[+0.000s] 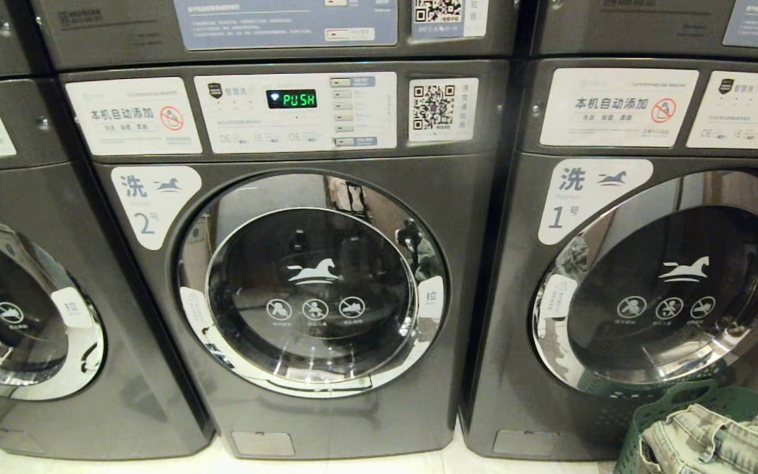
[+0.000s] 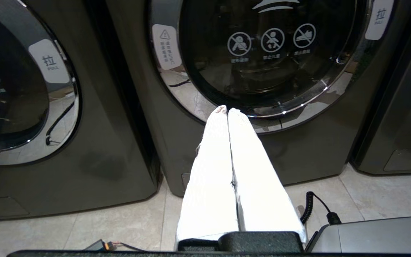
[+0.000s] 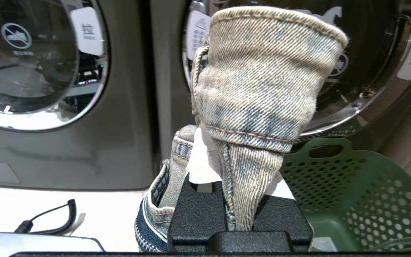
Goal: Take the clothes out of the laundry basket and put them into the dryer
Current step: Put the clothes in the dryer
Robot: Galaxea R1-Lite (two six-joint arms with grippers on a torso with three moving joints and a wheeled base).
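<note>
Already the right claw (image 3: pixel 227 167) clamps the denim garment (image 3: pixel 262 78), yet the dryer door (image 1: pixel 313 283) at twelve o'clock stays shut, risking collision; left claw (image 2: pixel 228 111) closed, empty.

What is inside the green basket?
Pale jeans lie piled in the green basket. Whatever is below them is covered, and the picture's edge cuts the basket off.

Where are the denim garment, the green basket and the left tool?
denim garment (image 3: pixel 262 82), right wrist view, its folded cuff.
green basket (image 3: pixel 348 178), right wrist view, its perforated wall.
left tool (image 2: pixel 228 111), left wrist view, between its white fingertips.
</note>
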